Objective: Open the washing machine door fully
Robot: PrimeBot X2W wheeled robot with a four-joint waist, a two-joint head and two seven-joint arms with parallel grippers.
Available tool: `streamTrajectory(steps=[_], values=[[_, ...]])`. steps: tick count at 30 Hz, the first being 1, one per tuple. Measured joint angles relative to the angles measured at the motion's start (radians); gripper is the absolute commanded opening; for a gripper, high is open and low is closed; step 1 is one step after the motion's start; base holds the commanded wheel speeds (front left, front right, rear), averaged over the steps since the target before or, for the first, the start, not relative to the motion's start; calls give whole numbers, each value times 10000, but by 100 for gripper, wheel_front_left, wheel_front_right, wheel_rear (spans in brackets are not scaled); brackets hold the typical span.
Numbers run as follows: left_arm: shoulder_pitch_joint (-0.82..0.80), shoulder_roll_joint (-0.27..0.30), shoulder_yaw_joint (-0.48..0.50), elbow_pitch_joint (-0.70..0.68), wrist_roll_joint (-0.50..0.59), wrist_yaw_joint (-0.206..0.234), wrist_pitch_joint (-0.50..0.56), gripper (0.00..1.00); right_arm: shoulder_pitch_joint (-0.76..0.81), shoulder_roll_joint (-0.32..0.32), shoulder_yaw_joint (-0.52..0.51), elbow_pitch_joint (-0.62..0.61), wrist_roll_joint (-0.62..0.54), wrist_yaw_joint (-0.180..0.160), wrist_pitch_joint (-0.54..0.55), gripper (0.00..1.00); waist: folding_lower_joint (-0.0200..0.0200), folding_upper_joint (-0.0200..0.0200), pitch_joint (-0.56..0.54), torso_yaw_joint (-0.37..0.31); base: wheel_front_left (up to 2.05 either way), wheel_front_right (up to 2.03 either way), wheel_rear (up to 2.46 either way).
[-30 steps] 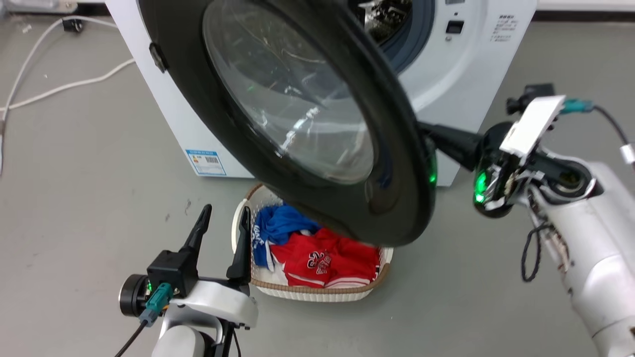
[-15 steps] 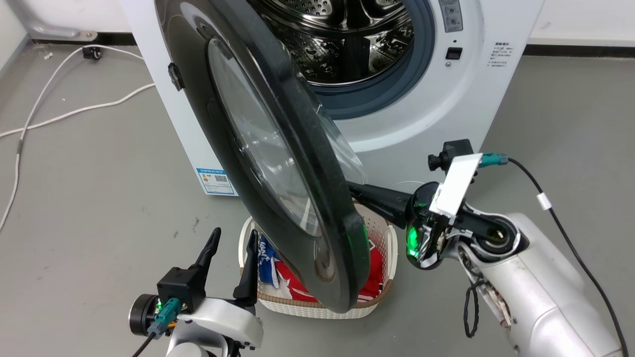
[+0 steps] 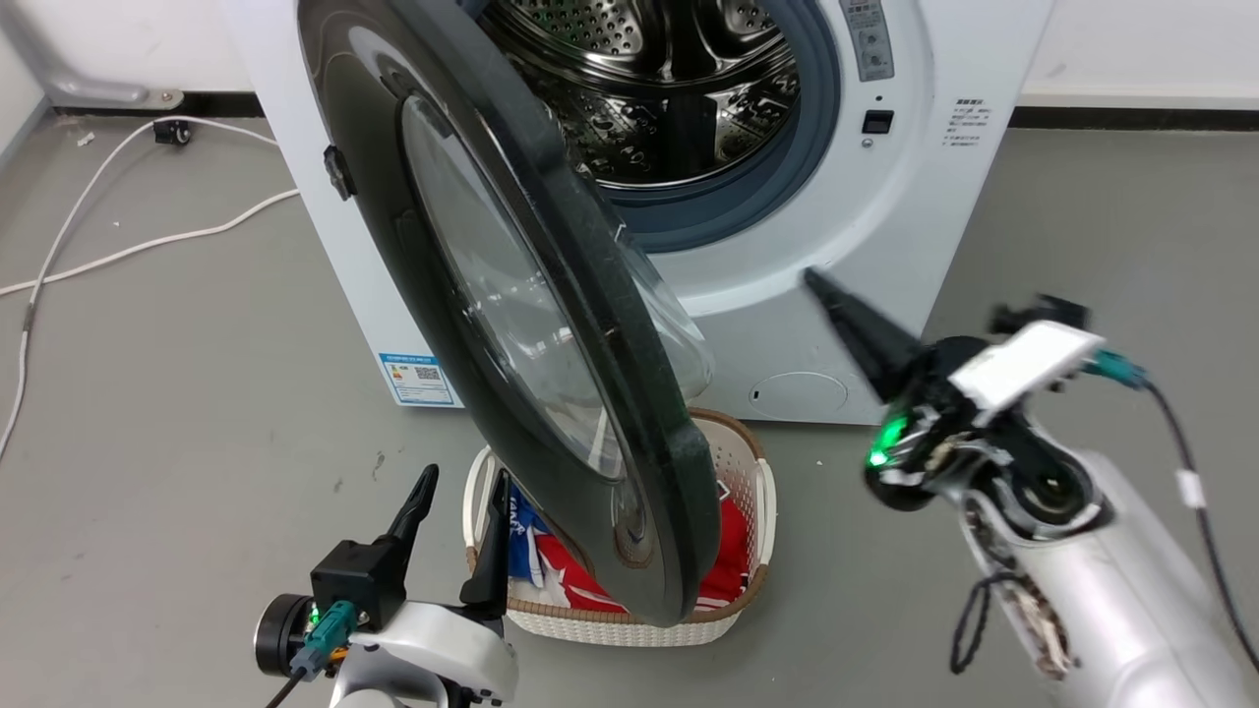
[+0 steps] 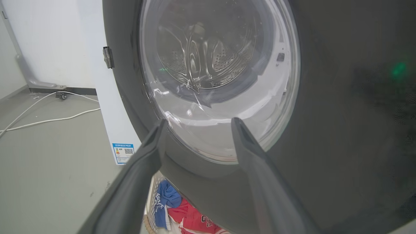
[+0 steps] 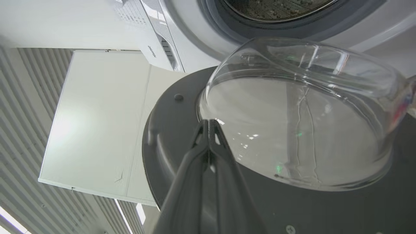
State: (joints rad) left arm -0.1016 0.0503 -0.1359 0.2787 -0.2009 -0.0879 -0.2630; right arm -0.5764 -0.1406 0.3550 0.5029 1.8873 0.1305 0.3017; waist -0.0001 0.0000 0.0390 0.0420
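- washing machine door (image 3: 511, 295) stands swung out from the white machine (image 3: 885, 226), hinged on the left, roughly edge-on to the head cam; drum (image 3: 669, 88) in plain view.
- changed: r gripper (image 3: 814, 280) was tucked behind the door's lower rim a sec ago. now it's off the door, well right of it, fingers pinched together on nothing, tips pointing toward the machine front.
- meaning: nothing's driving the door now. prob only part open, so another shove on the inner face looks needed.
- l gripper (image 3: 464, 477) spread wide, empty, near the outer face, likely in the swing path.
- lower rim hangs over the laundry basket (image 3: 762, 492); touching or not, can't tell.
- floor to the left is open but for a white cable (image 3: 148, 244).
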Motion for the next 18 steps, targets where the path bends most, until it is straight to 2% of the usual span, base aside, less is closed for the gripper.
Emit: streamTrajectory(steps=[3, 5, 8, 13, 16, 17, 18], values=[[5, 0, 77, 31, 29, -2, 0, 100, 549, -297, -692, -708, -192, 0, -1103, 0, 0, 0, -48, -113, 0, 0, 0], [9, 4, 151, 29, 31, -4, -2, 100, 948, -757, -909, -1195, -1062, 0, -2017, 0, 0, 0, -68, -210, 0, 0, 0], [18, 10, 278, 8, 44, -13, 0, 100, 1758, -1055, -1402, -1848, -1459, 0, -3010, 0, 0, 0, -103, -381, 0, 0, 0], [141, 56, 585, -105, 40, -15, -2, 100, 2852, -1685, -1592, -2518, -2794, 0, -4360, 0, 1, 0, -168, -781, 0, 0, 0], [186, 46, 721, -150, 36, -13, 0, 100, 3295, -2157, -1415, -2631, -4008, 0, -4961, 0, 1, 0, -197, -1007, 0, 0, 0], [201, 48, 761, -161, 36, -15, 0, 100, 3388, -2307, -1333, -2685, -4514, 0, -5106, 24, 0, 0, -204, -1073, 0, 0, 0], [210, 50, 794, -167, 38, -17, 0, 100, 3441, -2387, -1333, -2715, -4959, 0, -5256, 59, 1, 0, -212, -1124, 0, 0, 0]])
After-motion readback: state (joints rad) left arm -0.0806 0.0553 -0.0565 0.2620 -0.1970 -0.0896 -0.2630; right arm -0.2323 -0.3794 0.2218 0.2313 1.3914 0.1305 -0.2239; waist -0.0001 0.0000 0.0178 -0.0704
